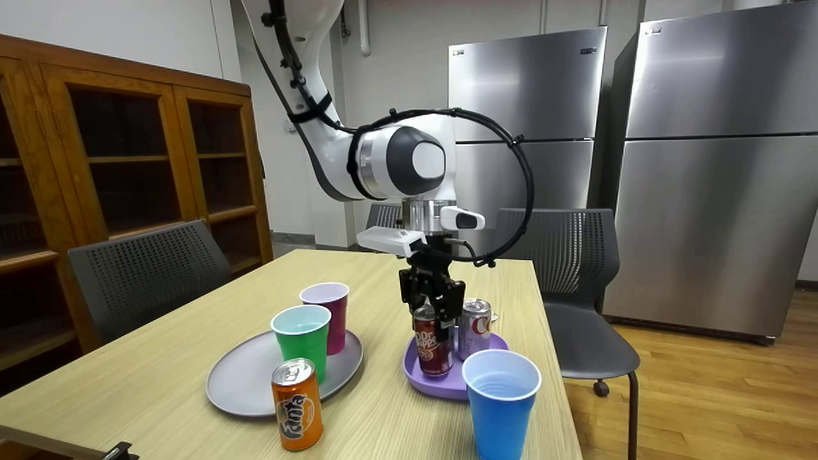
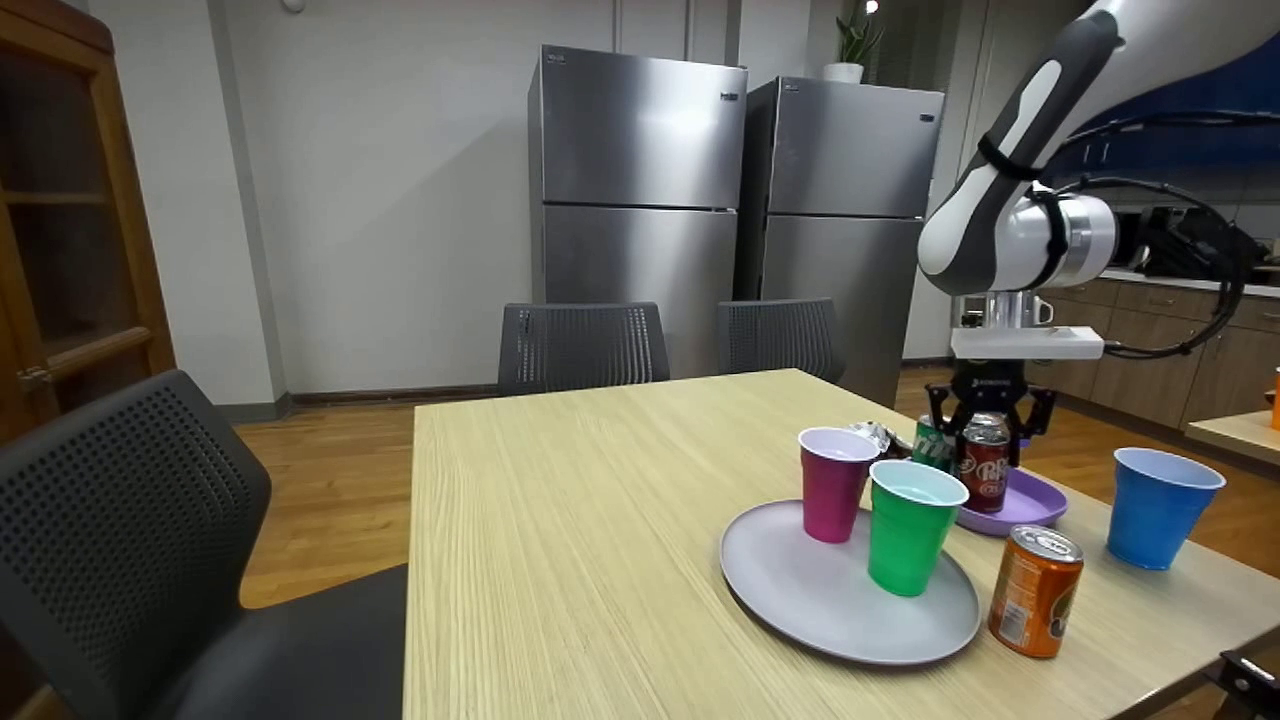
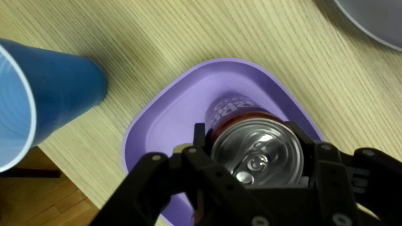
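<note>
A: Take the wrist view. What is being held?

B: A dark red, cylindrical aluminium Dr Pepper can [image 3: 259, 150]. The black, two-fingered end effector [image 3: 248, 135] is clamped on it from opposite sides. Beneath lies a shallow, round-cornered lilac plate [image 3: 166, 125], near an edge of the pale wood-grained table [image 3: 141, 40]; a tall blue plastic cup [image 3: 69, 81] stands by that same edge.

A: And from outside?

B: In an exterior view the can looks upright, its base seemingly resting in the lilac plate, close to the table's right edge. A silver aluminium can with red lettering [image 1: 475, 333] stands just beside it, on the side toward that edge.

A: Anything more?

B: In an exterior view a green aluminium can [image 2: 933, 445] shows just left of the held one; whether they touch, I cannot tell. Farther in from the table's right edge, a round grey plate [image 2: 780, 572] bears a magenta plastic cup [image 2: 833, 500] and a green plastic cup [image 2: 908, 540], with an orange aluminium Fanta can [image 2: 1037, 600] just beside it, toward the near edge.

A: How would the Dr Pepper can handle?

B: I'd guess thin-walled: stiff upright, but too hard a squeeze could dent it. Smooth paint may slip, more if damp. Full, it would be fairly heavy; I cannot see whether it is. The upper wall, taken squarely from both sides, seems the place.
</note>
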Robot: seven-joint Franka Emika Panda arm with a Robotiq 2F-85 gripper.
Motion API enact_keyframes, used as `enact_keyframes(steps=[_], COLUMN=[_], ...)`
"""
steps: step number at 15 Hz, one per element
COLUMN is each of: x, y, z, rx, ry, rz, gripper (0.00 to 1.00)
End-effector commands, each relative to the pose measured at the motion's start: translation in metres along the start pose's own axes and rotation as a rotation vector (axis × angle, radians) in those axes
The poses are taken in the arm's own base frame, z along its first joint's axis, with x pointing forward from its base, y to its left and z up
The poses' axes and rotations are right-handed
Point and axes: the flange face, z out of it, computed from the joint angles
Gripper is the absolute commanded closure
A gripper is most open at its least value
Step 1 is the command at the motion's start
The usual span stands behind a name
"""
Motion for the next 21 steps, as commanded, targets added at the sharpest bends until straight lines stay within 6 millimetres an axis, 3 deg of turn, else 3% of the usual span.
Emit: enact_keyframes(steps=[1,9,10,11,15,21], x=[0.005,0.007,0.007,0.006,0.004,-0.006], y=[-0.007,-0.009,-0.010,-0.010,-0.005,0.016], z=[-0.005,0.000,-0.001,-0.001,-0.011,-0.042], rx=[0.008,0.015,0.018,0.018,0.020,0.014], ry=[-0.013,-0.013,-0.013,-0.012,0.006,0.059], rz=[0.018,0.032,0.033,0.034,0.042,0.074], gripper=[0.62,0.62,0.33,0.11,0.00,0.00])
